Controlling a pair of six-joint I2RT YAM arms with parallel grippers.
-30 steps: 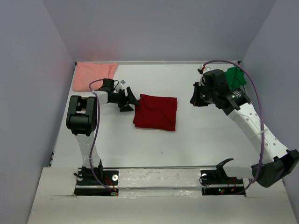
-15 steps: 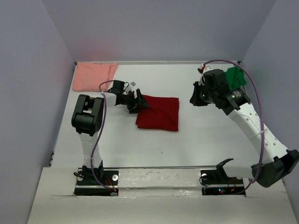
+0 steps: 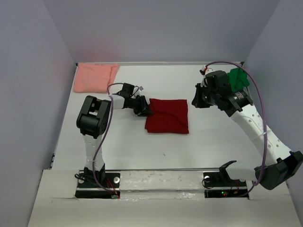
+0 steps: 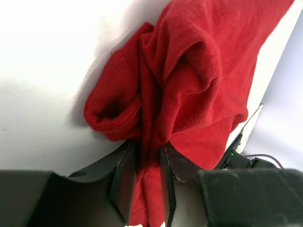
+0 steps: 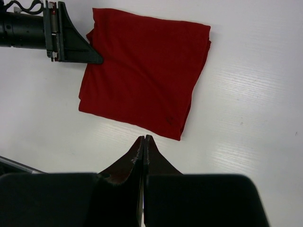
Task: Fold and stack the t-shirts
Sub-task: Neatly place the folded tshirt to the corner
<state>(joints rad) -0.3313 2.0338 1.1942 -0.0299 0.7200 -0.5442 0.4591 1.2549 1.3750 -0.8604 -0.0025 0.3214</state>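
So your left pincer (image 4: 147, 163) is clamped on the dark red folded cloth t-shirt (image 3: 168, 117). In the left wrist view you can see a bunched ridge of the cloth pinched right between the two black fingers (image 4: 124, 182), with the rest of the shirt rumpled up just ahead of the tips. From above, that pincer sits low at the middle of the shirt's left edge. The shirt spreads away from it as a roughly square folded pad, lying flat on the white desk (image 3: 142, 142).

Your right pincer (image 5: 143, 142) is pressed together, tips touching, nothing in it. It hovers over the desk. In its own wrist view the red shirt lies ahead of the tips, not touching them, and the left pincer shows at the shirt's left edge beyond.

The bright green crumpled cloth t-shirt (image 3: 238, 78) sits just behind the right pincer's wrist, near the desk's far corner. The pale salmon pink cloth t-shirt (image 3: 96, 77) lies flat, well apart from the left pincer, out behind it toward the other far corner.
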